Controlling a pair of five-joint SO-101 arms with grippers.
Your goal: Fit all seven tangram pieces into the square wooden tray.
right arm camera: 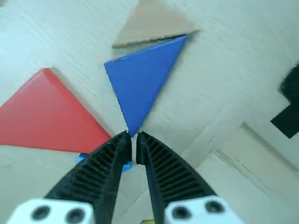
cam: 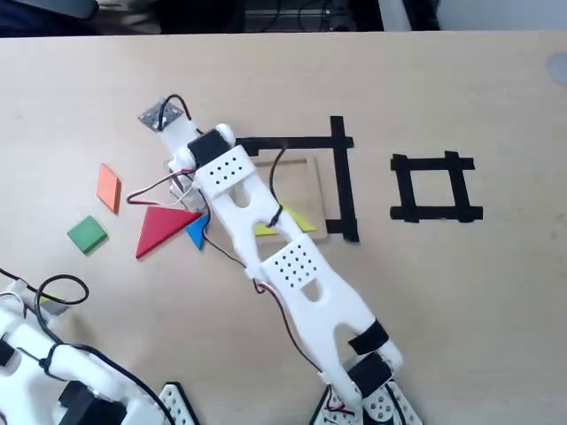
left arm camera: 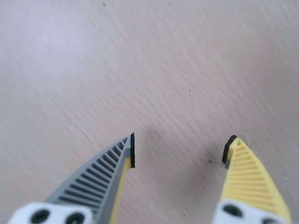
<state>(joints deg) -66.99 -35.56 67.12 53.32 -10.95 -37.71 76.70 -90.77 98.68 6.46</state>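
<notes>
My right gripper [right arm camera: 132, 136] is shut on the pointed corner of a blue triangle [right arm camera: 142, 79]. Right by it lies a tan triangle, and a red triangle [right arm camera: 51, 112] lies apart from it. A smaller bit of blue [right arm camera: 81, 158] peeks out beneath the red piece. In the high view the right arm [cam: 266, 230] stretches over the square wooden tray [cam: 310, 173], where a yellow triangle [cam: 297, 221] lies. Left of the tray are the red triangle [cam: 164, 228], a blue piece [cam: 197, 232], a green square [cam: 87, 234] and an orange parallelogram [cam: 108, 188]. My left gripper [left arm camera: 180, 151] hangs open over bare table.
Black tape [cam: 341, 177] borders the tray's far and right sides. A second square of black tape [cam: 434, 188] lies to the right. The left arm [cam: 53, 354] and its cables sit at the front left corner. In the right wrist view the tray rim [right arm camera: 210, 140] runs close by the fingers.
</notes>
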